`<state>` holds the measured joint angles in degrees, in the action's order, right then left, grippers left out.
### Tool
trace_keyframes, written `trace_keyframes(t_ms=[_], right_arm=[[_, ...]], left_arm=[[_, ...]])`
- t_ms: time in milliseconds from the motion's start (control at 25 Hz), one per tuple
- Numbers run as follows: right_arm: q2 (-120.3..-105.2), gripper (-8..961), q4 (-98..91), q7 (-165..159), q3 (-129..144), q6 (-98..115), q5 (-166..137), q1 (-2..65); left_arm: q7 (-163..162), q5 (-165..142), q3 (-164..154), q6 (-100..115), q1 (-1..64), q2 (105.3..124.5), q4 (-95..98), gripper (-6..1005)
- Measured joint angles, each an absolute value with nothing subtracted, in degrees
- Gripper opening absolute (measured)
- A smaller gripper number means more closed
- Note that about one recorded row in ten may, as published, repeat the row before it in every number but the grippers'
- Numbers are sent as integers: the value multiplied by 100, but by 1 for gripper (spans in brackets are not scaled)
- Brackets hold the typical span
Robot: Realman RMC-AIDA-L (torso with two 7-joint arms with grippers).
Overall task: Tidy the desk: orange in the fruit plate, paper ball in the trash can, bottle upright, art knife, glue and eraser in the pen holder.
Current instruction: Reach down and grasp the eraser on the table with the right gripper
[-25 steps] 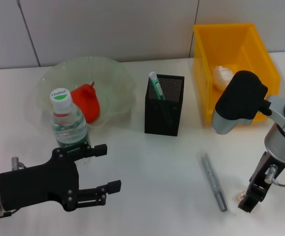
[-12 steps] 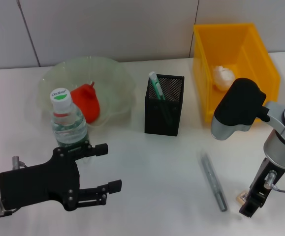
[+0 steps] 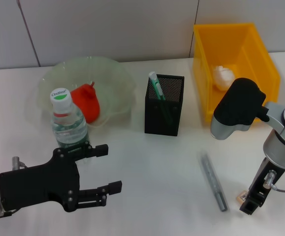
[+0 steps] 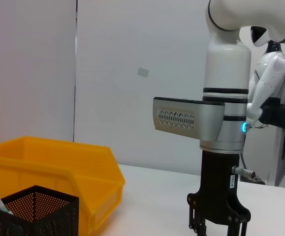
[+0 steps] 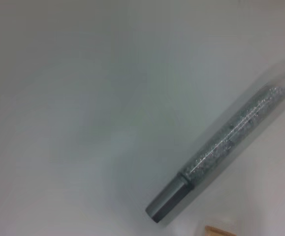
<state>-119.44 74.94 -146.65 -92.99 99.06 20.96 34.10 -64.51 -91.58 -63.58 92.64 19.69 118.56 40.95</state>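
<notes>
Head view showed the right gripper low over the white desk at the near right, pointing down right at the small beige eraser, of which only a corner showed beside the black fingers; whether those fingers were closed on it I could not tell. Just to its left lay a slim, glittery silver pen-shaped stick, flat on the desk. In the right wrist view the same silver stick ran diagonally, with a beige edge of the eraser near its capped end.

The left gripper hung at the near left with its black fingers spread wide and nothing between them, just in front of the small clear plastic bottle, which stood upright with its white, green-topped cap up. Behind the bottle, the bright orange-red fruit sat in the shallow pale green fruit plate. The black mesh pen holder stood mid-desk with a green-and-white stick leaning inside. The white crumpled paper ball lay in the yellow plastic trash can at the far right.
</notes>
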Motion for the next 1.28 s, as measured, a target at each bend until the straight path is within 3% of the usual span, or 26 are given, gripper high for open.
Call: trace_keyframes(t_ms=[520,720,1280], right_arm=[[-11944,493,7479,-14739,-9298,9888,2089,3403],[-11944,380,7479,-14752,-9299,9887,2089,3401],[-11935,386,7405,-14812,-9299,9864,2027,3437]], left_arm=[[-6451,-9150,-6349,9280,1969,11871,4122,835],[-6451,-9143,-6346,9282,1969,11874,4129,835],[-6451,-9140,-6345,9282,1978,11865,4114,835]])
